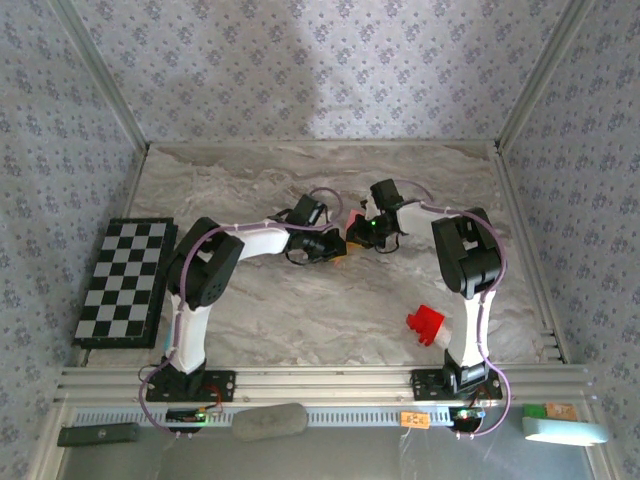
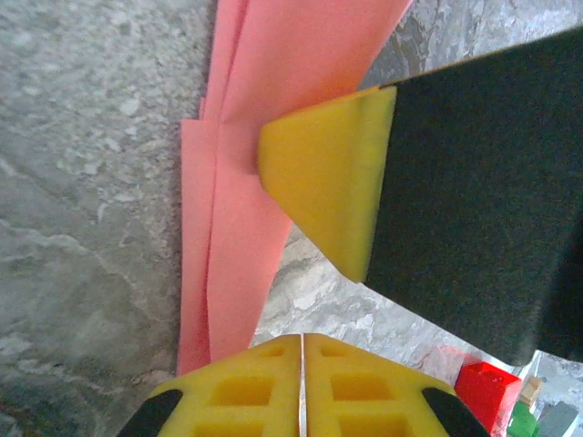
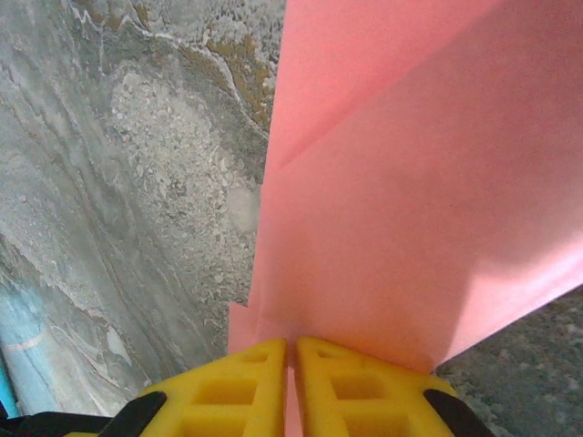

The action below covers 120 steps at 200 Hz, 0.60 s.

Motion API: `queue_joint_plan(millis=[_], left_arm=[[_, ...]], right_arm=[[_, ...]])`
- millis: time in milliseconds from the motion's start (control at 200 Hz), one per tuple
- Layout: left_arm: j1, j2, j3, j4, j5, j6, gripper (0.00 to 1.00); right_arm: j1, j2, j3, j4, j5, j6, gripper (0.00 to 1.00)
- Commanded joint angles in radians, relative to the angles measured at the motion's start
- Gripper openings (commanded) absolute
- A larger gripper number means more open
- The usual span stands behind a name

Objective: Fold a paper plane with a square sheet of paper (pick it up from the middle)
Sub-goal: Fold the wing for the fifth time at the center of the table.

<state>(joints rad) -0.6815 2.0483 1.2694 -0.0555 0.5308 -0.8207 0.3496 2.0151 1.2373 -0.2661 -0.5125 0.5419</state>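
Note:
The sheet of paper is folded into a long, layered pink paper plane (image 2: 239, 173), lying on the marble table in the middle between both arms (image 1: 352, 226). My right gripper (image 3: 291, 344) rests slightly open on one end of it, and the pink paper (image 3: 401, 182) runs up from under the jaws. Its yellow fingertip (image 2: 319, 177) presses onto the folded layers in the left wrist view. My left gripper (image 2: 302, 339) is shut just beside the paper's edge, with nothing visible between its jaws. From above, the left gripper (image 1: 338, 248) and right gripper (image 1: 358, 232) nearly touch.
A small red block (image 1: 427, 323) sits near the right arm's base, also seen at the corner (image 2: 487, 390). A black-and-white chequered board (image 1: 125, 280) lies at the left edge. Metal rails frame the marble table (image 1: 250, 320).

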Motion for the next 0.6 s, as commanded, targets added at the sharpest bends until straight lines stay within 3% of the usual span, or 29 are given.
queue_joint_plan(millis=[0, 595], left_arm=[[-0.007, 0.026, 0.046, -0.051, -0.012, 0.041, 0.07], [0.007, 0.04, -0.069, -0.041, -0.053, 0.033, 0.02]], right_arm=[[0.006, 0.058, -0.003, -0.084, 0.077, -0.02, 0.15], [0.011, 0.086, 0.037, -0.164, 0.109, -0.046, 0.15]])
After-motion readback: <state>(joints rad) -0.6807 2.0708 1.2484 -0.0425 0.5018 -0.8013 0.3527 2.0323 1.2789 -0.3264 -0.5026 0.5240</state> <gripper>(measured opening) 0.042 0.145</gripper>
